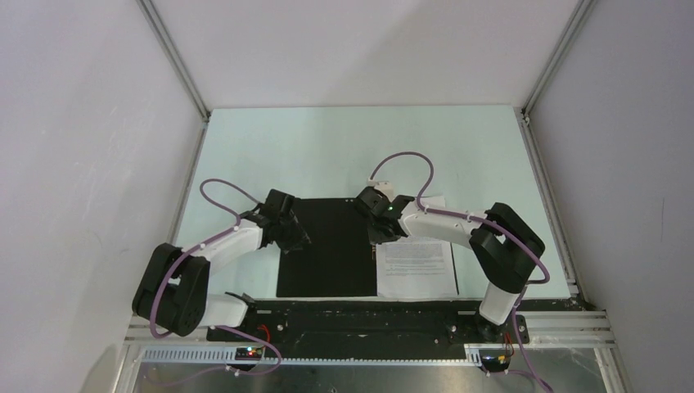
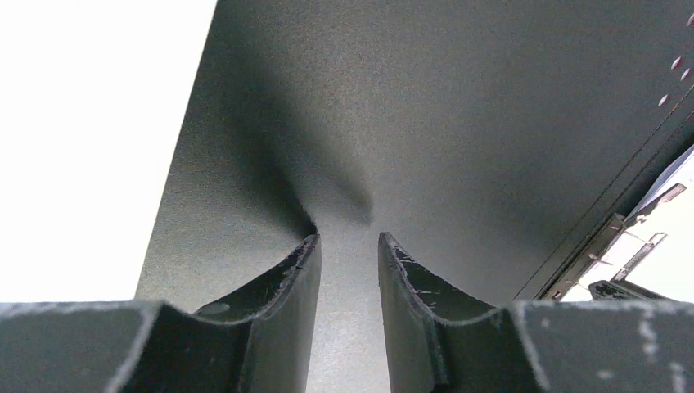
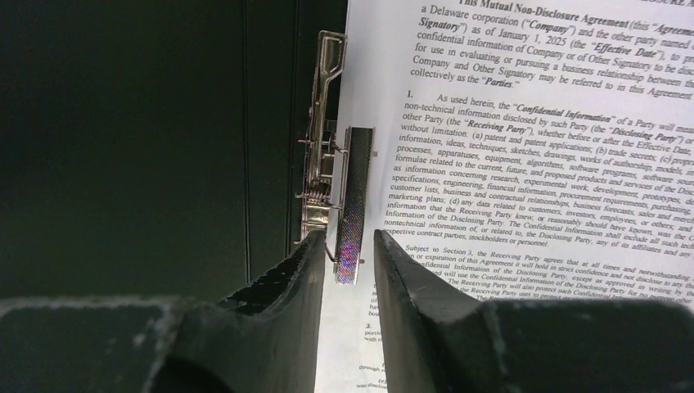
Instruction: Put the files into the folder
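Lying open at the middle of the pale desk (image 1: 327,147), the folder (image 1: 327,246) shows its black inside.

Files (image 1: 417,266): white printed sheets on the folder's right half, lower centre-right of the top view. We cannot tell one sheet from another there. A white corner shows just above the right arm.

Left pincer (image 1: 296,239): at the folder's left edge in the top view. Only its wrist view shows the fingers narrowly parted with nothing between them, released, tips low over the bare black cover. We cannot tell whether they touch it.

Right pincer (image 1: 378,233): at the folder's spine, where the top view gives us no detail. Its wrist view shows the metal spine clip (image 3: 317,164) running up the frame. A clamp bar (image 3: 357,196) overlaps the left margin of the top sheet, whose dense black text we can read only here. The bar's lower end sits between the fingertips, which stand wider than the bar and are not clenched on it.

The left wrist view catches the same clip at its right edge.
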